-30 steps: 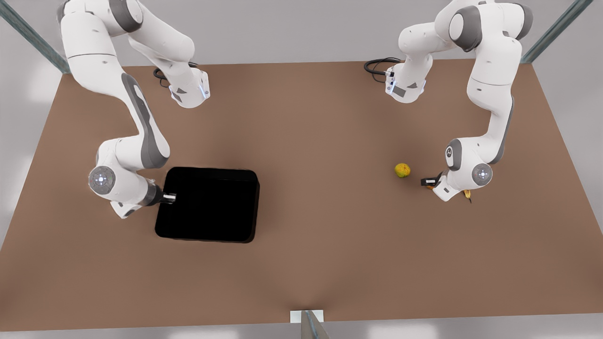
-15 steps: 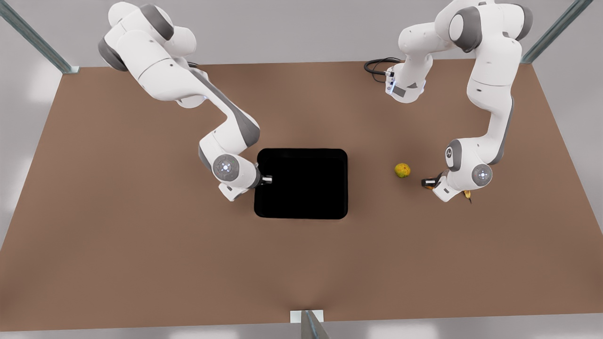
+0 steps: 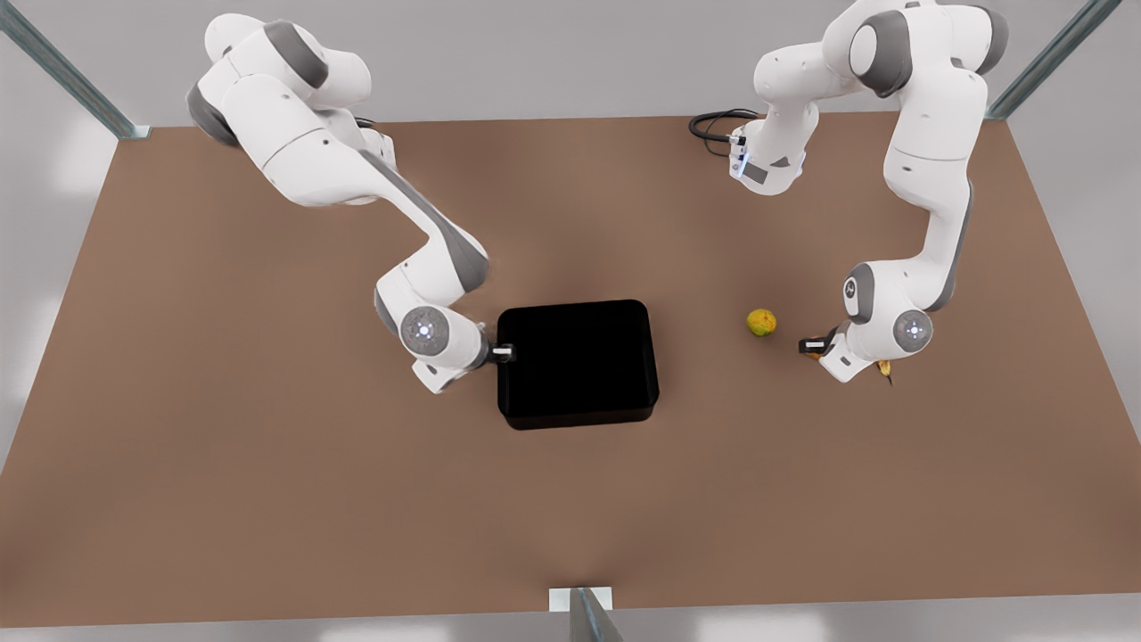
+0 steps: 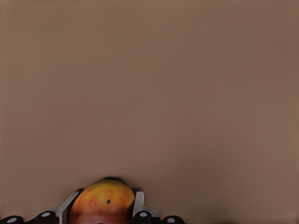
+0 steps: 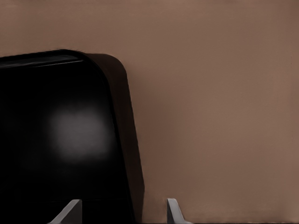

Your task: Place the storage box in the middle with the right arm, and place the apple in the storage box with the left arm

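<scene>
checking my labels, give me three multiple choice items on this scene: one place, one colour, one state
1. Where is the box? A) middle of the table B) far corner C) off the table
2. Box colour? A) white B) black C) red
3. The left pincer is A) open on nothing B) shut on a banana C) shut on the apple
Answers: 1 A, it sits mid-table, the right pincer at its wall on the front view's left. 2 B, glossy black throughout. 3 C, the left wrist view shows fingers against the apple's sides.
</scene>
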Robot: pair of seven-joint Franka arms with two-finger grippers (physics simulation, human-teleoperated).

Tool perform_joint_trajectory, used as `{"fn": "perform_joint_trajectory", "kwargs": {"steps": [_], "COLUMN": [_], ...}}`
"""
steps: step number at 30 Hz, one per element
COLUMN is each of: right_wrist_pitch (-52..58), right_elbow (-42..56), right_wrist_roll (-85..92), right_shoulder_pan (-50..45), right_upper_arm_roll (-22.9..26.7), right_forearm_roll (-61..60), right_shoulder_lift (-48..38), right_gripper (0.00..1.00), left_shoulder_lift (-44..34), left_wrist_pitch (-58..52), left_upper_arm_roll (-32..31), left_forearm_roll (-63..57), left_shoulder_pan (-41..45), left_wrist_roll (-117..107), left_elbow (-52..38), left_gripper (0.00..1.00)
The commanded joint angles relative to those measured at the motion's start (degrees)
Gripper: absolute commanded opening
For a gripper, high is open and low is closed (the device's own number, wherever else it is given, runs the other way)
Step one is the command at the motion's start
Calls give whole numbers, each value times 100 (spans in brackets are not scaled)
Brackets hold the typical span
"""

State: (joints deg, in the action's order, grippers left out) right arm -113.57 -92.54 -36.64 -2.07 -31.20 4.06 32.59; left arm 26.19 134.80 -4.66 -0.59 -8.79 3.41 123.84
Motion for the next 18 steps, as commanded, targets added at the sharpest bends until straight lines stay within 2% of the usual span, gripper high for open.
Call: {"fn": "perform_joint_trajectory", "kwargs": {"steps": [1, 2, 4, 6, 9, 10, 11, 13, 14, 15, 18], "right_wrist_pitch": [299, 940, 2161, 3367, 3341, 3385, 3595, 3675, 3701, 3710, 3701], "right_elbow": [156, 385, 639, 1493, 1528, 1730, 1774, 1774, 1765, 1643, 1467], "right_wrist_roll": [17, 245, 1307, 2284, 3462, 3515, 3585, 3744, 3507, 3234, 3330], "right_shoulder_pan": [119, 347, 1410, 2527, 3301, 3152, 2450, -205, -294, -197, -188], "right_upper_arm_roll": [0, -17, -61, -53, 27, 158, 930, 3761, 3709, 3349, 3331], "right_forearm_roll": [-2, -20, -90, -72, 358, 376, 271, -731, -767, -758, -723], "right_shoulder_lift": [-86, -340, -1158, -1255, -1431, -1510, -1677, -2037, -2178, -2424, -2371], "right_gripper": [100, 100, 100, 100, 100, 100, 100, 100, 100, 100, 100], "left_shoulder_lift": [0, 0, -53, -167, -317, -308, -317, -299, -255, -185, -62], "left_wrist_pitch": [3, 3, -41, -59, -208, -322, -533, -1113, -1263, -1289, -1298], "left_upper_arm_roll": [0, 0, 0, -9, -184, -246, -413, -835, -1019, -1221, -1740], "left_forearm_roll": [23, 23, 23, 23, 23, 23, 23, 23, 23, 23, 76], "left_shoulder_pan": [0, 9, 9, 44, 395, 589, 650, 940, 1089, 1283, 1775], "left_wrist_roll": [2, 2, -16, -139, -1061, -1430, -1712, -2740, -3188, -3768, -5367], "left_elbow": [0, 0, 0, 0, -219, -404, -588, -1195, -1432, -1687, -2311], "left_gripper": [64, 64, 64, 64, 64, 64, 64, 64, 64, 64, 64]}}
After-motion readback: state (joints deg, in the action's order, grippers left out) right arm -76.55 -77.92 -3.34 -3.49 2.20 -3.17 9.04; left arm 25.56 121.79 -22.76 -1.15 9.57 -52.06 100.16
